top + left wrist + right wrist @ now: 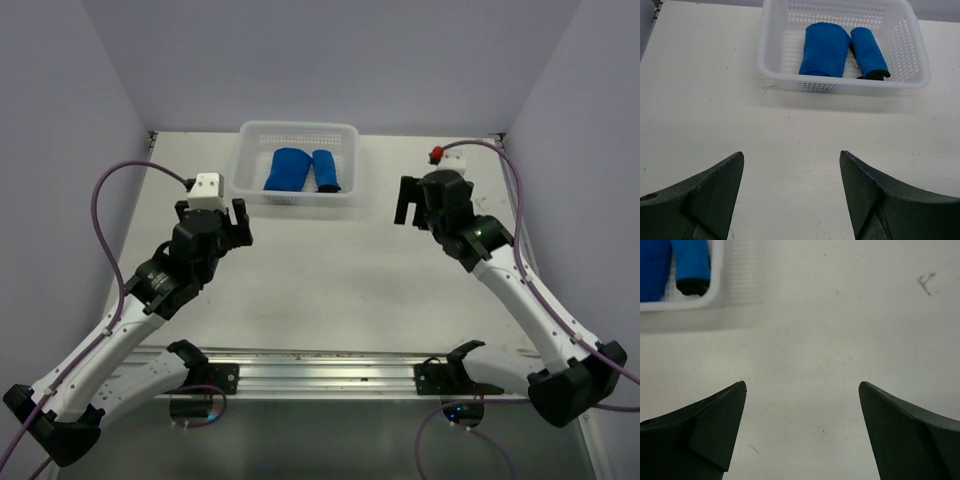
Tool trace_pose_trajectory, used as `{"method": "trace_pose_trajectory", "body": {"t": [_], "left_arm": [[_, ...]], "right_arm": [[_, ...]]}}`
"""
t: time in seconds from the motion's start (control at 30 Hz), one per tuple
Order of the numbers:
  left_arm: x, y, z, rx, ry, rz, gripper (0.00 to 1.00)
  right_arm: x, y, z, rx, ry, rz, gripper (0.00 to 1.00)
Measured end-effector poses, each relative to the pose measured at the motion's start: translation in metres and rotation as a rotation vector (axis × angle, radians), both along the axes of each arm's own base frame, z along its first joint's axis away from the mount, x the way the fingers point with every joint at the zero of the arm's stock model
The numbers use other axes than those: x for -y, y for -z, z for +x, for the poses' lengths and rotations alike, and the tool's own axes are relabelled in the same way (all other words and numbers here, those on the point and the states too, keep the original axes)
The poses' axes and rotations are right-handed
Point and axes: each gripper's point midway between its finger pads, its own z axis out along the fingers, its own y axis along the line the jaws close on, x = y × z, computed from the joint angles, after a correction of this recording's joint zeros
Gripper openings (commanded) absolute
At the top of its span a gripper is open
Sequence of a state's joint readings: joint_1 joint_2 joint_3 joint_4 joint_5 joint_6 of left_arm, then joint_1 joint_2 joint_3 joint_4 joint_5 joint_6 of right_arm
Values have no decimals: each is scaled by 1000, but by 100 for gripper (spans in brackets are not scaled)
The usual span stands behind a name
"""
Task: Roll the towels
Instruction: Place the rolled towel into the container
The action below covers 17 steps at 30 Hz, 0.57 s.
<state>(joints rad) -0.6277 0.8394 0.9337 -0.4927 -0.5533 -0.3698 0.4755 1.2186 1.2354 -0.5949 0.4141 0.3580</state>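
Two royal-blue towels lie rolled side by side inside the white plastic basket (250, 185) at the back of the table: a wider roll (287, 168) on the left and a narrower roll (327, 170) on the right. They also show in the left wrist view, the wider (824, 49) and the narrower (868, 51). The right wrist view catches the narrower roll's end (690, 262). My left gripper (233, 221) is open and empty, in front of the basket's left corner. My right gripper (407, 207) is open and empty, to the right of the basket.
A small red and white fitting (440, 154) sits on my right arm's wrist. Purple cables run along both arms. A metal rail (320, 372) crosses the table's near edge. Grey walls close in the back and sides.
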Motion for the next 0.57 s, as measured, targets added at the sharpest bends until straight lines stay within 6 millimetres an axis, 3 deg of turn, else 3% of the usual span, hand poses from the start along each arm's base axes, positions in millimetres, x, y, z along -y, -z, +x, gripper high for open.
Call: {"method": "trace_pose_trajectory", "body": {"t": [0.07, 0.2, 0.33, 0.57], "left_arm": [[-2, -3, -1, 0, -8, 4, 82], [-7, -9, -3, 1, -27, 9, 82], [-11, -12, -7, -2, -35, 7, 83], [-18, -10, -18, -17, -44, -6, 85]], "right_arm": [[21, 13, -28, -12, 31, -24, 99], [46, 13, -68, 46, 61, 4, 99], [54, 11, -81, 73, 69, 19, 99], [50, 32, -85, 11, 50, 11, 99]]}}
